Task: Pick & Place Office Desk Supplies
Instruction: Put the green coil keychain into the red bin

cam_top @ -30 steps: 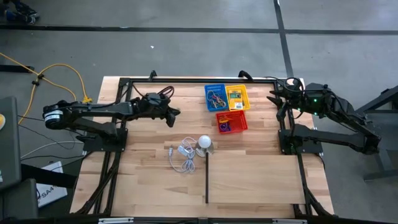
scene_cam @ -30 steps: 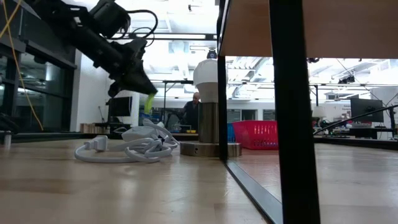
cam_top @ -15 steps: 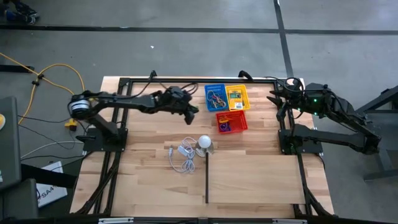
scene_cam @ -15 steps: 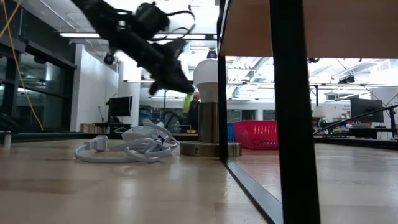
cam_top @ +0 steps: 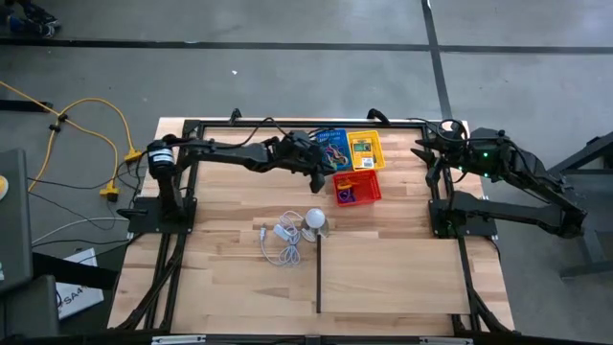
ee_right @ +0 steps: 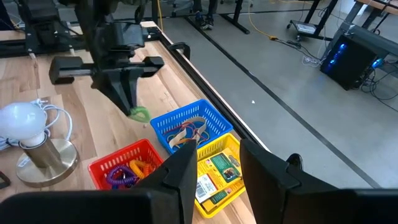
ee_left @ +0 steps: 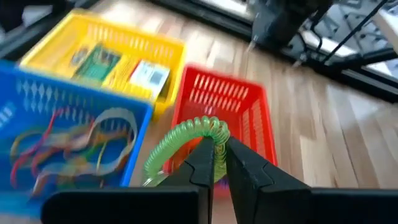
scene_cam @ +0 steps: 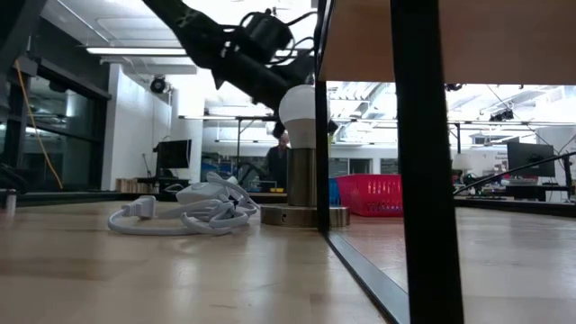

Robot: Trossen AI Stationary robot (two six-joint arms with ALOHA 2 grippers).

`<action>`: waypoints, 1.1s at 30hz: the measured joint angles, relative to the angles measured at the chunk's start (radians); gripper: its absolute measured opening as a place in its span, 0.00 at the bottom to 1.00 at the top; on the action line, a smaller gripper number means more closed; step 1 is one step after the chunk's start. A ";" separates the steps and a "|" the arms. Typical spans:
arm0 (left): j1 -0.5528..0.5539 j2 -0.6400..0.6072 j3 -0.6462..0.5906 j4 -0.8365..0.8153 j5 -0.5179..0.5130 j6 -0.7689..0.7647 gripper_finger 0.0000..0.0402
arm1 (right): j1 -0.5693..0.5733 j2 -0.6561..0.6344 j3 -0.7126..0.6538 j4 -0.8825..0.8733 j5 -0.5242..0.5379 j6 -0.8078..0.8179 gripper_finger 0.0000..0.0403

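Pale wooden planks are making up the desk [cam_top: 383, 278], where three small plastic baskets are sitting together near the far edge. Over the last second the left hand [ee_left: 214, 163] has been swinging across from the desk's left side, and it is now hanging above the gap between the blue basket [cam_top: 330, 150] and the red basket [cam_top: 358, 187], clenched on a green coiled plastic ring [ee_left: 186, 142]. That is probably bringing the carry near its end, with a drop among the red basket's other rings likely next. Over at the far right corner, the right hand [ee_right: 211, 165] is waiting with fingers parted, holding nothing.
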 joint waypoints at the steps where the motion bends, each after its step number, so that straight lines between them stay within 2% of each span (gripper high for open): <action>1: -0.005 0.012 0.015 0.009 0.004 0.009 0.05 | 0.000 0.000 0.000 0.000 0.000 0.000 0.27; 11: -0.042 0.113 0.101 0.093 0.046 0.031 0.05 | 0.000 0.000 0.000 0.000 0.000 0.000 0.27; 21: -0.047 0.176 0.100 0.184 0.041 0.078 0.05 | 0.000 0.000 0.000 0.000 0.000 0.000 0.27; 28: -0.047 0.245 0.100 0.256 0.108 0.056 0.05 | 0.000 0.000 0.000 0.000 0.000 0.000 0.27; 33: -0.047 0.249 0.102 0.260 0.119 0.055 0.07 | 0.000 0.000 0.000 0.000 0.000 0.000 0.27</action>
